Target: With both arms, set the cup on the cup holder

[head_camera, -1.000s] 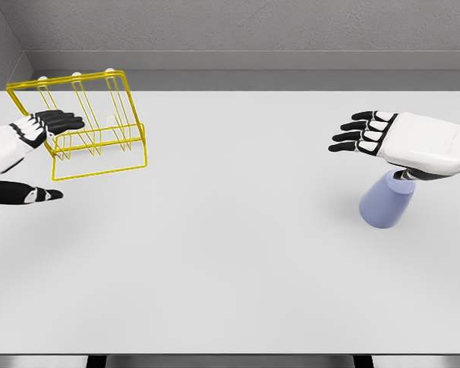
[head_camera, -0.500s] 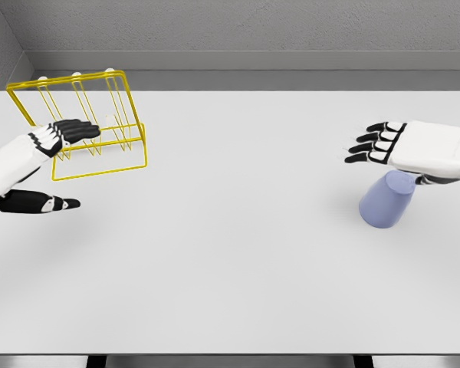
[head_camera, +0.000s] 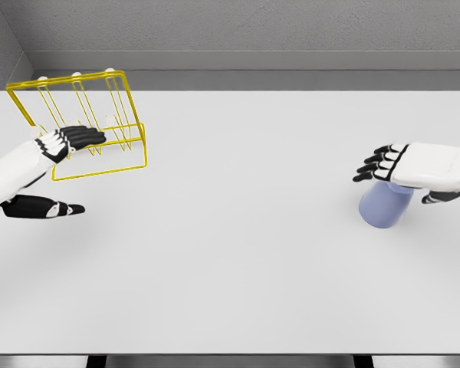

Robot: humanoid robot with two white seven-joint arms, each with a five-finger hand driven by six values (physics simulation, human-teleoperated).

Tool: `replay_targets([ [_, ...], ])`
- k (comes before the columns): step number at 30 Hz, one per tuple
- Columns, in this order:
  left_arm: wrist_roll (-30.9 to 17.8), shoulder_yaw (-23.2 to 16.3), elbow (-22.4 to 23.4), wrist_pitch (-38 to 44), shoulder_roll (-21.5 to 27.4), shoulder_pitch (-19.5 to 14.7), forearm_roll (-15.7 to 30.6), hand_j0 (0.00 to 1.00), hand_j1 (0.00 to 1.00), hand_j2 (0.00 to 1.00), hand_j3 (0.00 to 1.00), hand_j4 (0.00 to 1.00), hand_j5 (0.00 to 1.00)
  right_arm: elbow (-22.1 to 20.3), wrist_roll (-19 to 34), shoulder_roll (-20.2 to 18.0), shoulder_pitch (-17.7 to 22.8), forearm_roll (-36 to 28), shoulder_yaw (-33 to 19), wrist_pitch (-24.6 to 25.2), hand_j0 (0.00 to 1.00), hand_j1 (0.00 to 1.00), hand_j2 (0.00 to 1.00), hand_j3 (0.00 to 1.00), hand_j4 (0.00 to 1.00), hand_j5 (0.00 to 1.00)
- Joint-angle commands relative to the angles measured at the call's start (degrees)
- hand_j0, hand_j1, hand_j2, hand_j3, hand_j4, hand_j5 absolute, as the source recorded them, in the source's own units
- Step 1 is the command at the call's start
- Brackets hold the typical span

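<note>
- A pale blue cup (head_camera: 385,206) is sitting on the white counter (head_camera: 238,245) at the right side, apparently upside down with its wider end toward the counter, well apart from the holder.
- The right hand (head_camera: 414,170) is hovering over the top of the cup, palm down, with its dark fingers (head_camera: 372,165) stretched out to the left and its thumb pointing left toward the cup; it is not gripping the cup, and I cannot tell whether the palm is touching it.
- A yellow wire cup holder (head_camera: 84,123) is standing at the far left of the counter, leaning back, with white-tipped prongs along its upper rail.
- The left hand (head_camera: 57,157) is reaching in from the left edge with its fingers (head_camera: 80,138) extended across the front of the holder's lower wires and its thumb spread out below, over the counter; nothing is closed in its grasp.
- A grey wall (head_camera: 253,31) is running behind the counter.
</note>
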Motion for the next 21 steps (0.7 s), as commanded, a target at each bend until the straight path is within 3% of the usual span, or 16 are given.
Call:
replay_targets([
  [1,0.03,-0.83,-0.02,0.02,0.08,0.00,0.41,1.00,1.00,1.00,1.00,1.00,1.00,1.13,0.07,0.50,0.00,-0.11,0.82,0.12,1.00,1.00,1.00,1.00,1.00,1.00],
  [3,0.03,-0.92,-0.02,0.02,0.08,0.00,0.94,1.00,1.00,1.00,1.00,1.00,1.00,1.83,0.07,0.76,0.00,0.06,0.82,0.12,1.00,1.00,1.00,1.00,1.00,1.00],
  [7,-0.15,-2.59,-0.10,0.02,1.13,-0.26,7.71,1.00,1.00,1.00,1.00,1.00,1.00,4.73,0.16,3.22,-0.09,1.21,0.82,0.12,1.00,1.00,1.00,1.00,1.00,1.00],
  [21,-0.15,-3.20,-0.28,0.02,1.57,-0.26,9.73,1.00,1.00,1.00,1.00,1.00,1.00,5.08,0.25,4.36,0.00,4.02,0.91,0.12,0.98,0.98,0.98,0.98,0.98,0.98],
])
